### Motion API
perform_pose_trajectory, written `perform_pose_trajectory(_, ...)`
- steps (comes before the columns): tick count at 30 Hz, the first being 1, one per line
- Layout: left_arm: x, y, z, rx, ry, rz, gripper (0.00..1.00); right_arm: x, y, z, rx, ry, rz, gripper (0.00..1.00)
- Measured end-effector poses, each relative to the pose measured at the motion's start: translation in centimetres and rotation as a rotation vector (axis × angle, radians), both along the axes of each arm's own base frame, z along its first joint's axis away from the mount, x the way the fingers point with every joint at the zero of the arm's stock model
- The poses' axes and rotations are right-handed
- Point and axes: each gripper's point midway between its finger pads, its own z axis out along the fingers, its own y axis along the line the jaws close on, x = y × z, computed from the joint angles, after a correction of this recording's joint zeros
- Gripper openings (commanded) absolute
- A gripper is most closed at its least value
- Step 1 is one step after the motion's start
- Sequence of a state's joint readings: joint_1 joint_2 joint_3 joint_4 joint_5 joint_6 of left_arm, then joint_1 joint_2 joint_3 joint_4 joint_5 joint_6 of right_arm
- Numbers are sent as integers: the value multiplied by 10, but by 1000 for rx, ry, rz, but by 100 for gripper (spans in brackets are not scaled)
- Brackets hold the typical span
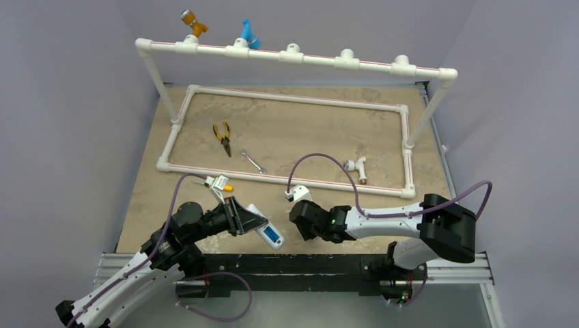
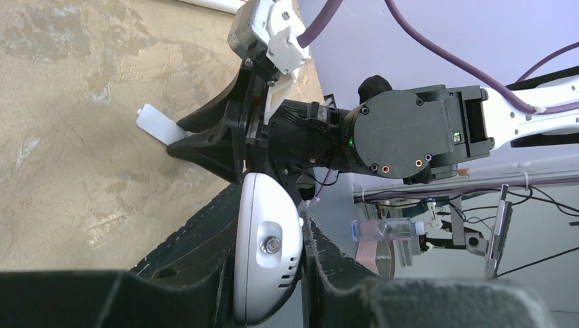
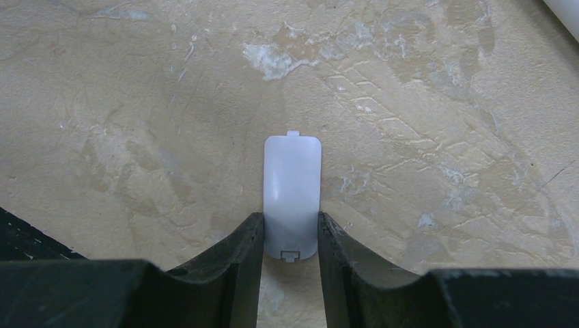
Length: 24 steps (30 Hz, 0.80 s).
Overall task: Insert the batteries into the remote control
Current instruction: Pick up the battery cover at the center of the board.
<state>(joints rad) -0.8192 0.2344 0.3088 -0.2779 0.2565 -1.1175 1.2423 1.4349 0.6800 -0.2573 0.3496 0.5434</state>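
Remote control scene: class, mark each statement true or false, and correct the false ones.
1. The left hand grips the remote control. True.
2. The right hand has a battery between its fingers. False: it has a white battery cover there.
3. Yellow-handled pliers lie inside the white pipe frame. True.
4. The wrench lies outside that frame. False: it lies inside, right of the pliers.

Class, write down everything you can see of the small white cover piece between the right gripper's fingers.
The cover is a small, flat, smooth white plastic plate, oblong with rounded corners and a small tab at each short end. It looks whole. The right gripper pinches its long edges near one end; the rest sticks out over the tan table. Whether it touches the table cannot be told.
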Motion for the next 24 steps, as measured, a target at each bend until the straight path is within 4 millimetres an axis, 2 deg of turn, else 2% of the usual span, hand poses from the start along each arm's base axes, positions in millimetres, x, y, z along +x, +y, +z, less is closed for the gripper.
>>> perform_pose_trajectory(8, 1, -1, -1, 2, 2, 0, 0, -3, -6, 1, -5, 10, -12, 22)
perform_pose_trajectory(13, 3, -4, -2, 9, 8, 0, 0, -10, -29, 6, -17, 15, -21, 21)
perform_pose_trajectory(20, 6, -7, -3, 9, 19, 1, 0, -7, -35, 51, 118, -56, -40, 21)
perform_pose_trajectory(24, 8, -9, -7, 5, 39, 11, 0, -6, -43, 67, 145, -84, -43, 22)
